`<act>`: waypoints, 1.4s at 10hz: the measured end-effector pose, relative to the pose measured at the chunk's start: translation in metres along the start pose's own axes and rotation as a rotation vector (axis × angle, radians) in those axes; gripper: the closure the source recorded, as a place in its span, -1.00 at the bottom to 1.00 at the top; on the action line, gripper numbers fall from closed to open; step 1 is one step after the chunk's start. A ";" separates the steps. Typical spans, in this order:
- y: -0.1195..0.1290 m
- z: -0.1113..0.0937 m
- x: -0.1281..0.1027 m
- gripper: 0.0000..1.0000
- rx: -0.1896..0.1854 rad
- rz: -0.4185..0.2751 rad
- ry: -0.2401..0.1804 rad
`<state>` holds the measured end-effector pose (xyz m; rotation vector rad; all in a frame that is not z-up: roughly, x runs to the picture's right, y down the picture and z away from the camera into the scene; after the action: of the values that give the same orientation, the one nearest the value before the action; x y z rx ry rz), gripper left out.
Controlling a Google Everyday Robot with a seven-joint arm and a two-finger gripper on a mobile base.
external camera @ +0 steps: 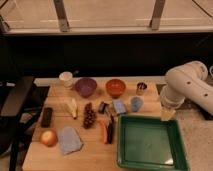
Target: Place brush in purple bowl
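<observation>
Single camera, high, facing table (95, 156) front-on, tilted down, mid-distance; pincer (167, 114) by table's right edge.

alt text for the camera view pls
A robot arm's gripper hangs at the right edge of a wooden table, near the far corner of a green tray. The black brush lies mid-table beside a carrot, apart from the purple bowl.

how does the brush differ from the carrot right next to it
The brush is black, the carrot orange. The brush is thinner than the carrot. The brush lies between the carrot and the green tray. Both lie flat on the table, side by side, about equal in length. The gripper hangs by the tray's far right corner, away from both.
</observation>
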<state>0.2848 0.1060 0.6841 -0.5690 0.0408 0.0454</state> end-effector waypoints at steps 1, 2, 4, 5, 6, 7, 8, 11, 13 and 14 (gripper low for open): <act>0.000 0.000 0.000 -0.30 0.000 0.000 0.000; 0.000 -0.001 0.000 -0.30 0.001 0.000 0.001; -0.002 -0.010 -0.002 -0.30 0.027 -0.053 0.042; -0.007 -0.022 -0.010 -0.30 0.040 -0.119 0.049; -0.011 -0.032 -0.023 -0.30 0.051 -0.181 0.044; -0.014 -0.038 -0.037 -0.30 0.056 -0.248 0.038; -0.018 -0.039 -0.056 -0.30 0.055 -0.324 0.021; -0.025 -0.023 -0.105 -0.30 0.005 -0.554 -0.050; -0.020 -0.013 -0.125 -0.30 -0.066 -0.759 -0.111; -0.014 -0.008 -0.135 -0.30 -0.103 -0.869 -0.130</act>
<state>0.1506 0.0856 0.6917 -0.6464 -0.3383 -0.7644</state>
